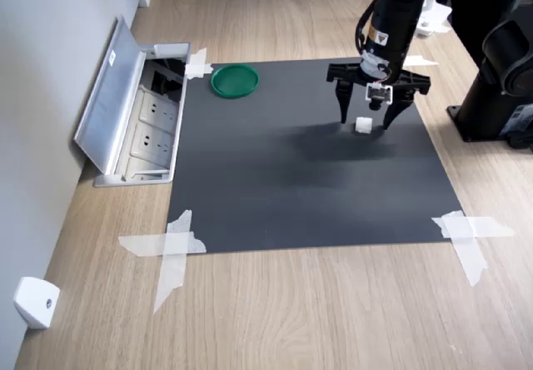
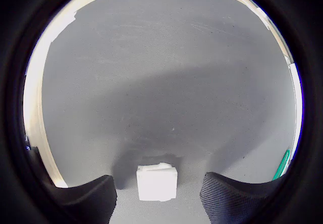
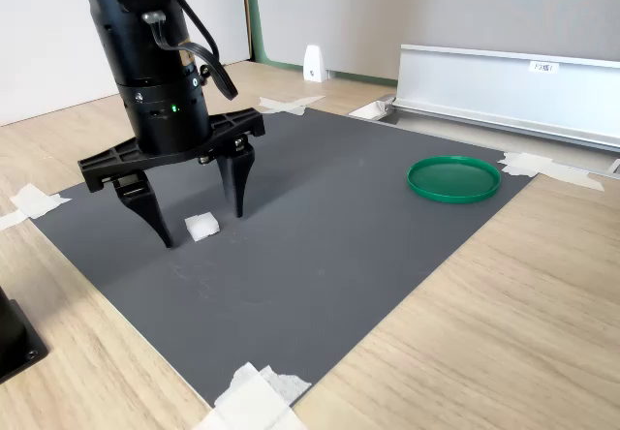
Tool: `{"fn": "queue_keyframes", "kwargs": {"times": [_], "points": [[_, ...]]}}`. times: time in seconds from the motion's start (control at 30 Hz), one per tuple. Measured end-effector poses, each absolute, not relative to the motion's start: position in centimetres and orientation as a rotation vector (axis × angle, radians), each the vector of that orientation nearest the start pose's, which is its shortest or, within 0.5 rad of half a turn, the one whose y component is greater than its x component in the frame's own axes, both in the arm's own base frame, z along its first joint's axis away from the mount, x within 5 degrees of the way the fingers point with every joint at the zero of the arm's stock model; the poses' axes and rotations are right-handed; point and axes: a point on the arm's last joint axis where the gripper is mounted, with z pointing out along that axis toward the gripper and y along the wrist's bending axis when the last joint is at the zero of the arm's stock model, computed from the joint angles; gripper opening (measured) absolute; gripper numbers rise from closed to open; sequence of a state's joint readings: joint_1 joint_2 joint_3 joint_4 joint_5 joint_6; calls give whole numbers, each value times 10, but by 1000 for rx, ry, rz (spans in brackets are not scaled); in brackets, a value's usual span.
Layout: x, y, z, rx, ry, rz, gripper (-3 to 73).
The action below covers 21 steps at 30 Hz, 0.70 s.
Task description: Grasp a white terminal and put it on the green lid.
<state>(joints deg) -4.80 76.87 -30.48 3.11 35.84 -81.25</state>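
Terminal centred between our spread fingers, lid far off across the mat.

In the first exterior view our gripper hangs at upper right with its jaws wide apart, the white terminal resting on the black mat between the tips, touching neither. We judge a straight close will catch it; the green lid lies well apart, toward the upper centre-left.

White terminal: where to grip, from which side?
Come from above, pinching two opposite flat side faces of the white terminal. It sits flat on the mat, roughly cubic, and the open gripper likely already straddles it.
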Motion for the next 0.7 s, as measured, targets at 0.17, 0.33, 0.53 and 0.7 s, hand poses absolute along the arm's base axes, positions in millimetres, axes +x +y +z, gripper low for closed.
{"fn": "queue_keyframes", "kwargs": {"times": [0.17,0.33,0.53,0.7], "points": [[197,-14,163,-1790,2374,-166,628],[198,-14,163,-1786,2373,-173,496],[198,-14,163,-1782,2371,-177,264],[200,-15,165,-1753,2387,-177,267]]}}
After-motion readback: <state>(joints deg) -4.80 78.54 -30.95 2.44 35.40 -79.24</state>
